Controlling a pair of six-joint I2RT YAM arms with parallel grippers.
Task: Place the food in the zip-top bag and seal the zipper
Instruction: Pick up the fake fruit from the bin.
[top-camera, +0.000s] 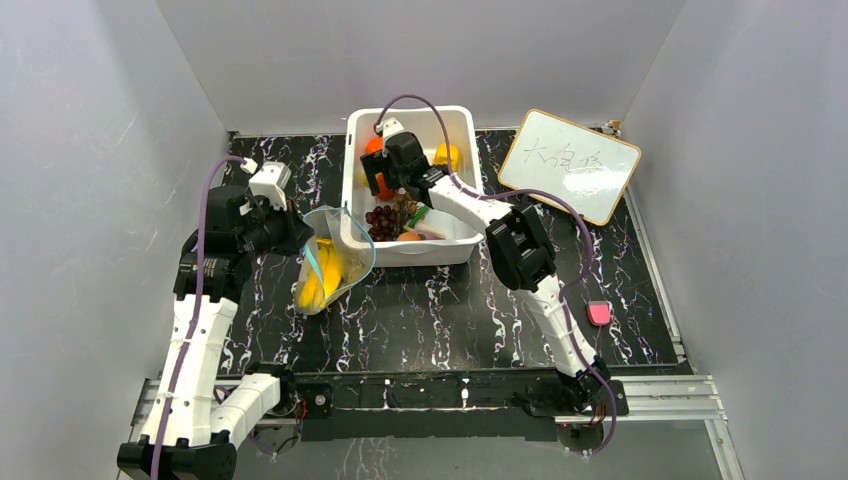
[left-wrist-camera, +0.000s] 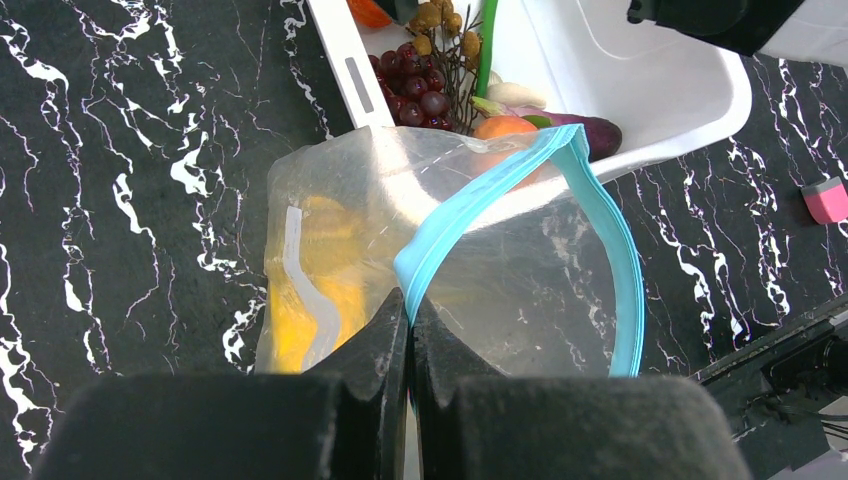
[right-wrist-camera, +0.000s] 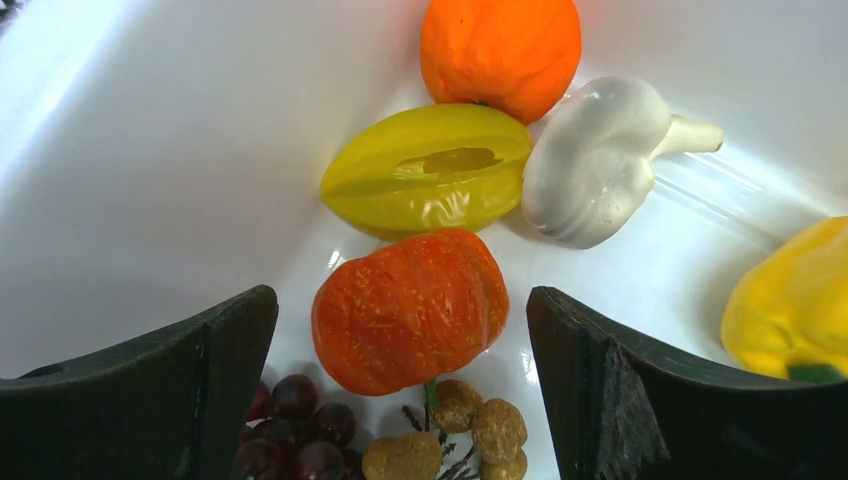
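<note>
Two arms are in use.

Left gripper (left-wrist-camera: 408, 322): jaws fully closed, pinching the zipper (left-wrist-camera: 490, 185) at the left end of the mouth. This holds one bag (left-wrist-camera: 520, 280) with its mouth open, at the left near corner of one white tub (top-camera: 455, 130). Yellow food (left-wrist-camera: 300, 310) lies inside the bag; its count cannot be told through the plastic.

Right gripper (right-wrist-camera: 400, 320): jaws spread wide, holding nothing, lowered into the far half of the tub. One orange-red ridged fruit (right-wrist-camera: 410, 300) sits between the fingers, touching neither.

Other tub contents in the right wrist view:
- one orange (right-wrist-camera: 500, 50)
- one yellow ridged fruit (right-wrist-camera: 430, 170)
- one garlic (right-wrist-camera: 590, 160)
- one yellow pepper (right-wrist-camera: 790, 300)
- one grape bunch (right-wrist-camera: 290, 430)
</note>
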